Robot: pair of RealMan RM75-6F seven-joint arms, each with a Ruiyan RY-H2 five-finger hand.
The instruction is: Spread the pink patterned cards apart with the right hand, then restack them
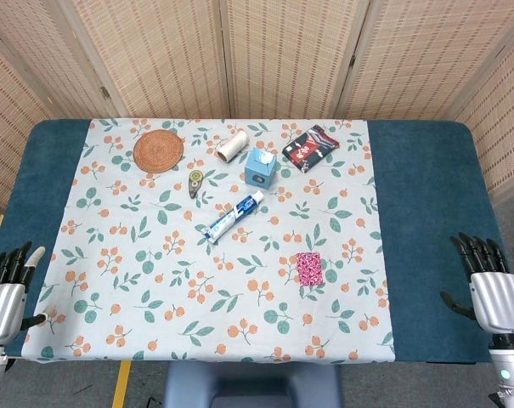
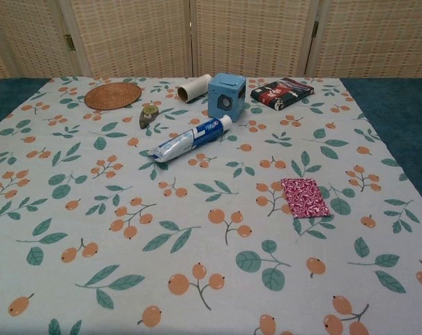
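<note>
cards [image 1: 309, 268] lie well apart from right hand [image 1: 491, 285].

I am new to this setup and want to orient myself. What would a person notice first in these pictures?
The leaf-and-berry tablecloth covers most of the table. The pink patterned cards lie in a neat stack right of centre, untouched. At the far side sit a woven coaster, a blue box and a toothpaste tube, while the left hand and right hand wait open at the near corners.
</note>
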